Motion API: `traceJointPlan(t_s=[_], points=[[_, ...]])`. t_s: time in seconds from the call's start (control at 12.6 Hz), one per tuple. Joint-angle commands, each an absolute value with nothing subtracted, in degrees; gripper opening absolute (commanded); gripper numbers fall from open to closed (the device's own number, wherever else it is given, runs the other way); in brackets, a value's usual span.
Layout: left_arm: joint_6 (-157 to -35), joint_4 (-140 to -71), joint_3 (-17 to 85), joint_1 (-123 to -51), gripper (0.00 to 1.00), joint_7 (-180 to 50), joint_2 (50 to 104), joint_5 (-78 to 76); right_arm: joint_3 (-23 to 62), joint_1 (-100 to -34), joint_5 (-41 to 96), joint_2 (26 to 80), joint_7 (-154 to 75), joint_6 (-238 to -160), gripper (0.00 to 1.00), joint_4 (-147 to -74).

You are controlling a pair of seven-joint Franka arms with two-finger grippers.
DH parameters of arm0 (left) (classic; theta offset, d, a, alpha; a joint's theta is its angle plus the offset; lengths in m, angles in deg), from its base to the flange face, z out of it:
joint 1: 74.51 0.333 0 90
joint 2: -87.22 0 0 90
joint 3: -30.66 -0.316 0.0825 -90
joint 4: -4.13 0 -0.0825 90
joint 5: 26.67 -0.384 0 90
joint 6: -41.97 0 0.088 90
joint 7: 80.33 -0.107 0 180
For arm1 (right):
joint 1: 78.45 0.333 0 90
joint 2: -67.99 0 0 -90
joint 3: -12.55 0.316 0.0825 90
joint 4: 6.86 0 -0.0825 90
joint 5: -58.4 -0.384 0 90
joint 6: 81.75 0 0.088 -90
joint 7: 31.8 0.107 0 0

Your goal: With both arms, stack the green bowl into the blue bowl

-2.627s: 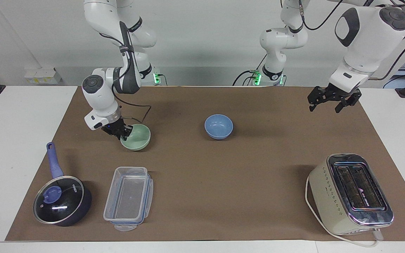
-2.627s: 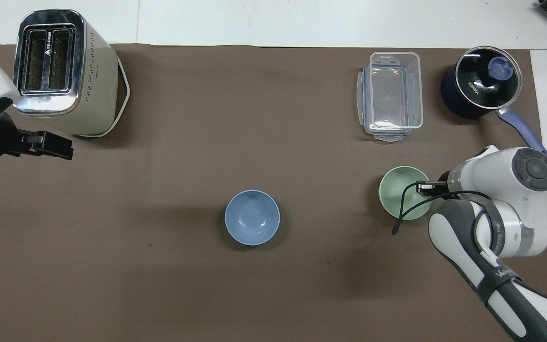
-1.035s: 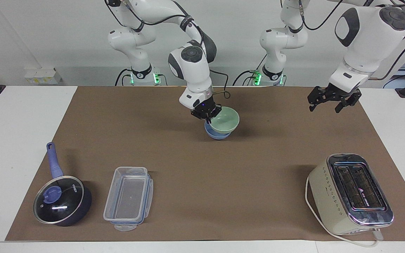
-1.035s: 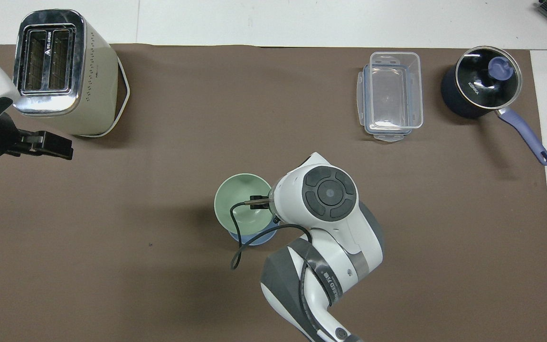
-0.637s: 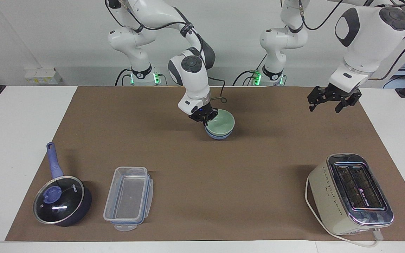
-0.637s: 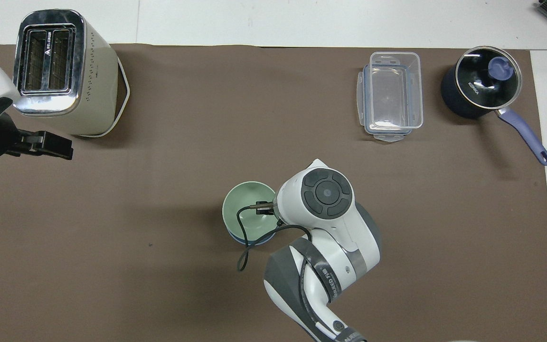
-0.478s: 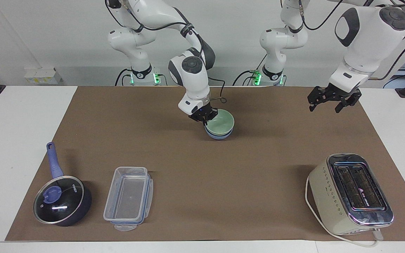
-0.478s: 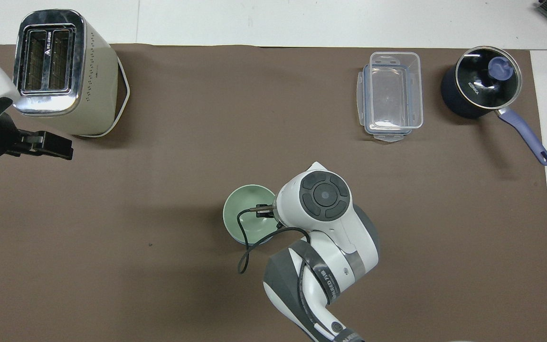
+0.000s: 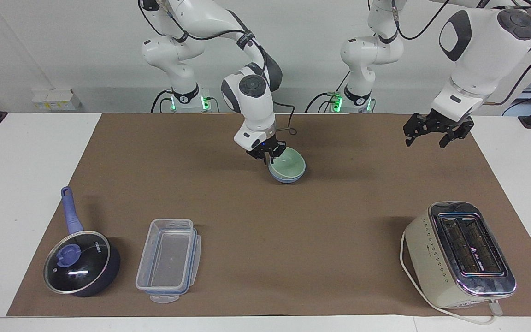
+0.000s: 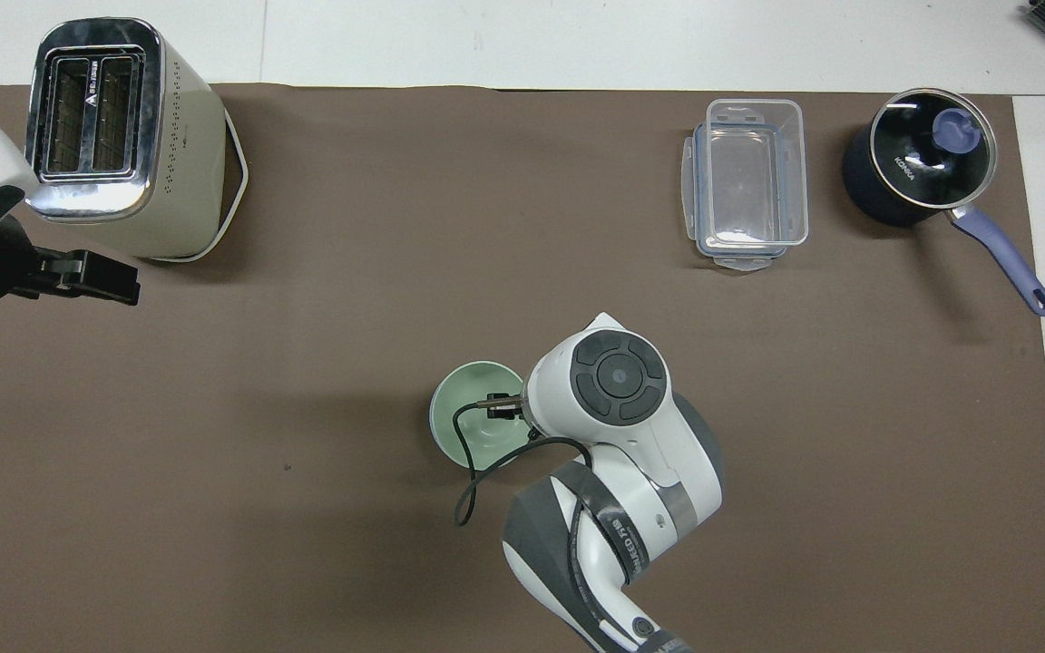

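Stack: small pale mint-green bowl [image 9: 288,163] sitting nested in small periwinkle-blue bowl [image 9: 286,178], mid-mat, near the robots' edge.
Right gripper [image 9: 268,154]: letting go of green bowl's rim.
Left gripper [image 9: 433,130]: waiting, fingers spread, hovering over mat near cream metal toaster [image 9: 459,255].
Remaining: apparently only fully releasing and retracting.

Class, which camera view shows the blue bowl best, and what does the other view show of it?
The facing view shows the blue bowl best: its outer wall and base show beneath the green bowl nested in it, with the right tool at the green rim. In the overhead view, the green bowl and the right arm cover it almost entirely.
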State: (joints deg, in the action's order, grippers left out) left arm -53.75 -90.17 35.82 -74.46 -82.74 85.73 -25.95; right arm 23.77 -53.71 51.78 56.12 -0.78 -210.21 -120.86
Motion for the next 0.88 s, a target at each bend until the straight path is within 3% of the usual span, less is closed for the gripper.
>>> traceJointPlan(t_s=[0.0,0.4,0.64,0.8], points=[[-53.13,-91.06,36.02,-74.24,1.00,-82.18,86.69,-27.20,23.72,-54.27,50.58,57.70,-0.60,-210.16,0.77,-120.43],[-53.13,-91.06,36.02,-74.25,1.00,-82.18,86.69,-27.20,23.19,-60.76,51.72,64.10,-1.39,-204.20,1.00,-118.92],[-53.13,-91.06,36.02,-74.24,1.00,-82.18,86.69,-27.20,23.01,-67.96,54.70,67.36,-1.92,-202.16,1.00,-117.44],[-53.13,-91.06,36.02,-74.24,1.00,-82.18,86.60,-27.20,23.01,-73.06,56.29,67.46,-5.67,-194.90,1.00,-111.32]])
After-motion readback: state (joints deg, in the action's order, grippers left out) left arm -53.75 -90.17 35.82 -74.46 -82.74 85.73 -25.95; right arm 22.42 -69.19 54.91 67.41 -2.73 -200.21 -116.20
